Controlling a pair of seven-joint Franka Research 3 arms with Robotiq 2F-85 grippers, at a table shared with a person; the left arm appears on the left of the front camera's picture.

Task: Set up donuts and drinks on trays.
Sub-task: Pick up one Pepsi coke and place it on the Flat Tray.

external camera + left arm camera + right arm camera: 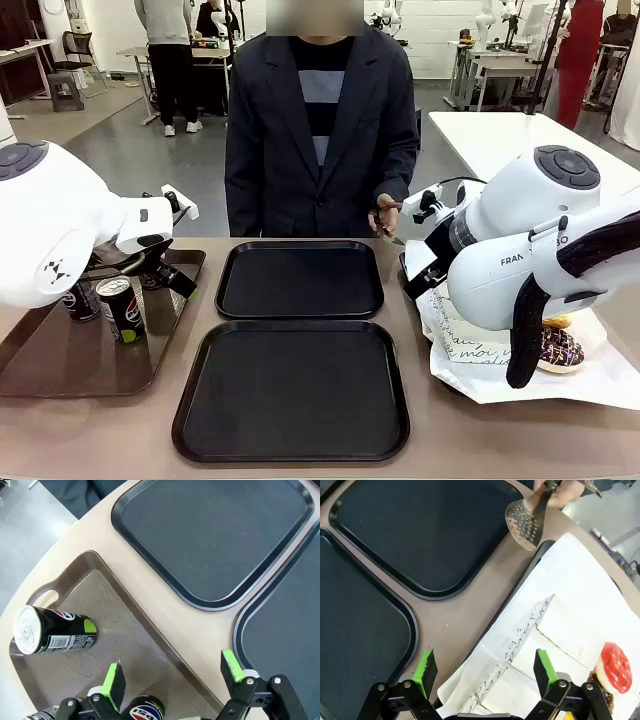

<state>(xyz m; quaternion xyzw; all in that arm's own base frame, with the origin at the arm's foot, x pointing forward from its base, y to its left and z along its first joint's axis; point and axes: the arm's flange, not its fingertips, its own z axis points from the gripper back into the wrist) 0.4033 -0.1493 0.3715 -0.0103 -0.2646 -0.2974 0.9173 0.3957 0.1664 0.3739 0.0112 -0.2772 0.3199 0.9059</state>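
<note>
Left of the near black tray (290, 395): a brown tray (40, 375) on the bench (100, 440). Three black soda cans stand on it, one with green markings (121, 310), the other two (79, 301) just behind it, farther from the near black tray.

The left claw (172, 672) hangs over the brown tray's edge that faces the near black tray. Its green pads are wide apart with nothing between them.

Beyond the near black tray: the far black tray (300, 280), just beside it. The person's hand (385, 215), beyond and to the right, holds slotted metal tongs (522, 522).

Right of the near black tray: a white paper sheet (600, 385). The right claw (484, 665) is spread open over the sheet's left edge, gripping nothing. On the sheet, farther right, lie a chocolate sprinkled donut (560, 350) and a red-glazed donut (615, 662).
</note>
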